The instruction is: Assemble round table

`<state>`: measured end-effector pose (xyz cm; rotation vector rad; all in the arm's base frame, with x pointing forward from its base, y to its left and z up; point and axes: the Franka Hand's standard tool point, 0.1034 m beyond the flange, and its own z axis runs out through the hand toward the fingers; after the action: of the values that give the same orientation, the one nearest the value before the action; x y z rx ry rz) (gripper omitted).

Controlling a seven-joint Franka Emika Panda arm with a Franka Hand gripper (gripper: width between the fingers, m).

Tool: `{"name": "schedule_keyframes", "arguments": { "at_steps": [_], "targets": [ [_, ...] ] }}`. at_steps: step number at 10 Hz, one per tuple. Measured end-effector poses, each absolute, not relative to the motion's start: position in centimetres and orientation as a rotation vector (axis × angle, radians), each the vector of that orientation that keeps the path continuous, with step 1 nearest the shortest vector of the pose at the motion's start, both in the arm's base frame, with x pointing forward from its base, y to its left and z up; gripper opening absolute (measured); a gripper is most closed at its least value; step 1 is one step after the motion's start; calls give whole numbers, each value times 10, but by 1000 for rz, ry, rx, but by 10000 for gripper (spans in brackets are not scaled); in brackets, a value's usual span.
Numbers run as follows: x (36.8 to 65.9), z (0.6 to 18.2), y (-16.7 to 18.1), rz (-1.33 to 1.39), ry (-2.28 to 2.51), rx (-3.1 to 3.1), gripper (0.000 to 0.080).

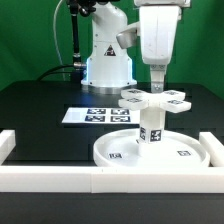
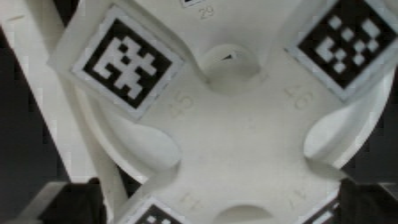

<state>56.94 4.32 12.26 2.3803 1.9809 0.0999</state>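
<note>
**Base on the leg, straight under me**

Black tabletop lies all round, with white border rails fencing the near side. Directly below my gripper sits the cross-shaped base, flat on the upright leg, which stands on the round disc — one vertical axis. My wrist view shows the base close up; my fingers are open, not pinching it. Open room lies above; beyond, the marker board.

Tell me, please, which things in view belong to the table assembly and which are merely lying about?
Belong to the job:
large rimmed white round disc
short white square leg
flat white cross-shaped base
gripper

Lying about:
flat white marker board
long white border rails
</note>
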Motion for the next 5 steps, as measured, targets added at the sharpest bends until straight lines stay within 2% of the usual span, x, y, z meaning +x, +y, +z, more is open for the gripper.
{"name": "schedule_keyframes", "arguments": {
  "at_steps": [5],
  "targets": [
    [564, 111, 42, 71, 2028, 2356, 649]
  ]
}}
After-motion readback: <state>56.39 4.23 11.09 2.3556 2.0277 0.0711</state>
